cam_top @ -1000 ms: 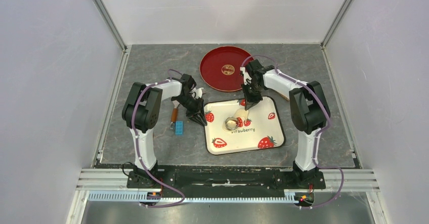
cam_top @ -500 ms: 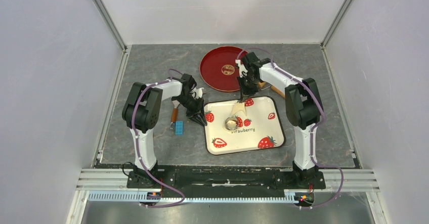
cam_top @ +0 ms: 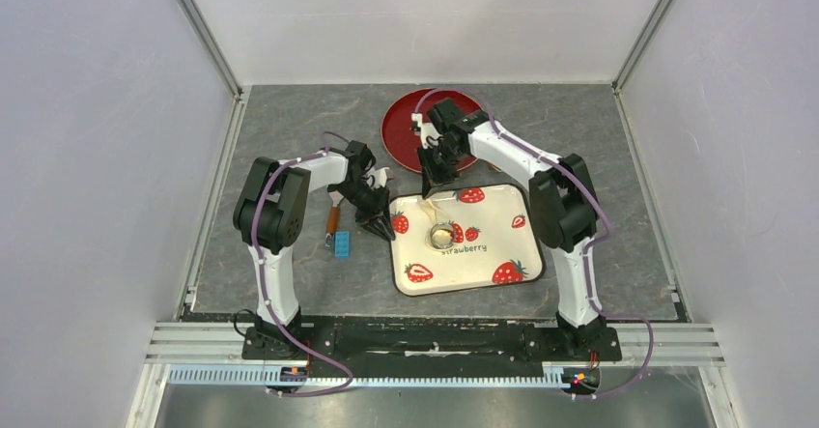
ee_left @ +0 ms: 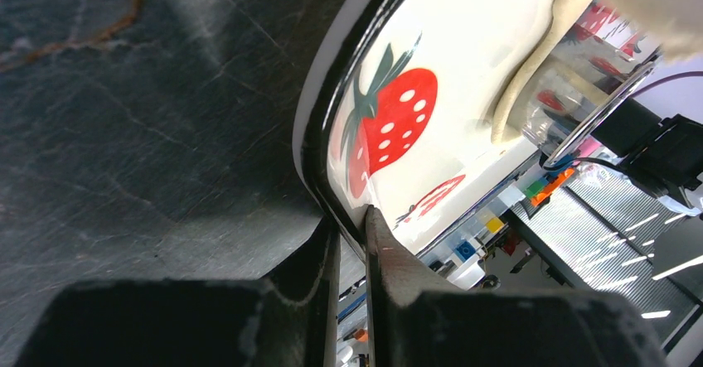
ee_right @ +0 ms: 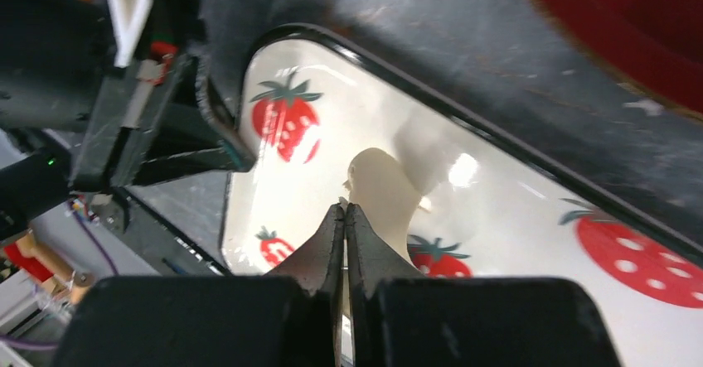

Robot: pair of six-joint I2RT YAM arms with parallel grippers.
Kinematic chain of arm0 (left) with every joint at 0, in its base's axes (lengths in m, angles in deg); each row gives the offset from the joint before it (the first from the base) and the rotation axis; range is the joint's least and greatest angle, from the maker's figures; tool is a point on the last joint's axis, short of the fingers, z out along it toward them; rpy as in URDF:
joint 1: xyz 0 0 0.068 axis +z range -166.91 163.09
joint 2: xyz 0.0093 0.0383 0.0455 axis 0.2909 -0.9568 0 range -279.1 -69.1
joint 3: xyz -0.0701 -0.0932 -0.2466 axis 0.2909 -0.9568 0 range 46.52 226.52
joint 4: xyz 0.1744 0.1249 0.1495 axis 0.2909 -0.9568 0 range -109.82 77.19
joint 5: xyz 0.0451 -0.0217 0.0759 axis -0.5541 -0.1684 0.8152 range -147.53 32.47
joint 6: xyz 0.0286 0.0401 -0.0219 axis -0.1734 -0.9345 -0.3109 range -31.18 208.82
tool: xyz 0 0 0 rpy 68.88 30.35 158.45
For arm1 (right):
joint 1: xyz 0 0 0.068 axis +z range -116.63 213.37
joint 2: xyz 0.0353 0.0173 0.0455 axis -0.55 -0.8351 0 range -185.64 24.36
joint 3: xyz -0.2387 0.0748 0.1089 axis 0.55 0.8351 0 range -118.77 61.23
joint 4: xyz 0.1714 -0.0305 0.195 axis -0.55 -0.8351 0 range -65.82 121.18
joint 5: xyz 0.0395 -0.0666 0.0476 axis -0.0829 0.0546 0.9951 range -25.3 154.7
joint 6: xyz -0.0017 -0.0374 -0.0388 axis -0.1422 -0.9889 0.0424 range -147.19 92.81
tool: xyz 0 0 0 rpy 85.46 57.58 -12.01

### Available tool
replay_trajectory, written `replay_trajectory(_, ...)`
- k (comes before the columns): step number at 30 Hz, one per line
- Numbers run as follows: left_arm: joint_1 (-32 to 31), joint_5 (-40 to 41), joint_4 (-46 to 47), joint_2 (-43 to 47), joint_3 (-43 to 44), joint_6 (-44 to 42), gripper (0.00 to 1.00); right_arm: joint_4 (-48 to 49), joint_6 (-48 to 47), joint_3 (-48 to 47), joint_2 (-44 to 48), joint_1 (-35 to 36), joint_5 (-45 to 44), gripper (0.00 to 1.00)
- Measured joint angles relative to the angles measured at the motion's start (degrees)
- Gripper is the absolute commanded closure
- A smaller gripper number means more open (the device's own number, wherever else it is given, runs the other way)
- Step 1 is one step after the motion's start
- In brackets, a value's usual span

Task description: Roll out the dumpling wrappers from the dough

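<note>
Rolling dumpling wrappers, mid-job: at the near-left rim of the strawberry tray [cam_top: 507, 240], the left gripper [cam_top: 381, 229] pinches the tray's raised edge between its jaws, apparently to brace it. In the middle of the tray stands a small ring cutter [cam_top: 441, 237], with the dough [ee_right: 380, 193], a thin pale flap, just beyond it and seemingly draped against it. Above the tray's far half, the right gripper [ee_right: 345, 211] has its jaws pressed together on what looks like the flap's edge. The flap casts a shadow on the glaze, which suggests it is partly lifted. Past the tray's far rim lies a red plate [cam_top: 398, 138], no wrapper visible on its exposed part.

The step in hand appears to be peeling dough away from the cutter. Whether the flap is a cut wrapper or trimmings cannot be told. The next move calls for a slow, steady pull so the soft sheet neither tears nor drags the cutter. It should then cross the tray's far rim and be released low.
</note>
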Motion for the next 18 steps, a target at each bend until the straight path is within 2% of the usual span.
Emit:
replay_trajectory(6,0.00,0.02,0.00,0.00,0.02,0.00,0.84,0.09,2.19,3.13,2.73,2.86,3.80,1.00)
replay_trajectory(18,-0.04,0.13,-0.50,-0.33,0.46,-0.02,0.84,0.13,5.79,11.91,18.10,5.64,8.37,1.00)
